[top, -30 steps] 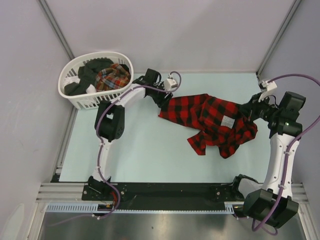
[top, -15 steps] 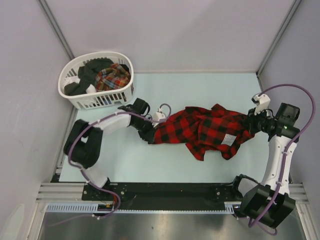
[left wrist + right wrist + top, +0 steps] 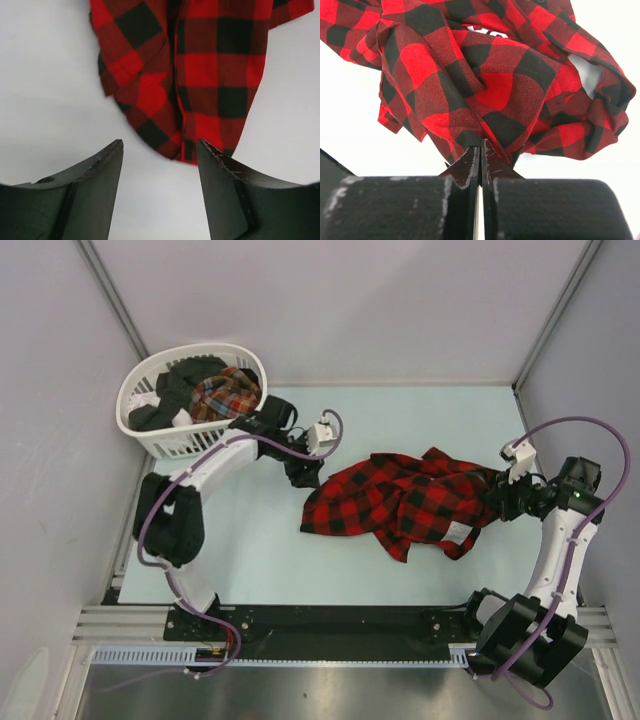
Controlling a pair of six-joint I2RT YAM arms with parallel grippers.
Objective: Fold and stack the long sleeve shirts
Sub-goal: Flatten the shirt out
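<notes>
From above, the red-and-black shirt (image 3: 400, 502) lies crumpled right of centre on the table (image 3: 240, 550), with bare surface at lower left and the basket (image 3: 185, 445) at upper left. The left wrist view shows the left gripper (image 3: 160, 160) spread wide, just clear of the shirt's hem at upper centre. The right wrist view shows the right gripper (image 3: 481, 147) clenched on a fold at lower centre.

Plain lilac walls (image 3: 350, 300) enclose a pale mint table (image 3: 260, 560); evenly lit, aluminium rail (image 3: 120, 622) at front.
</notes>
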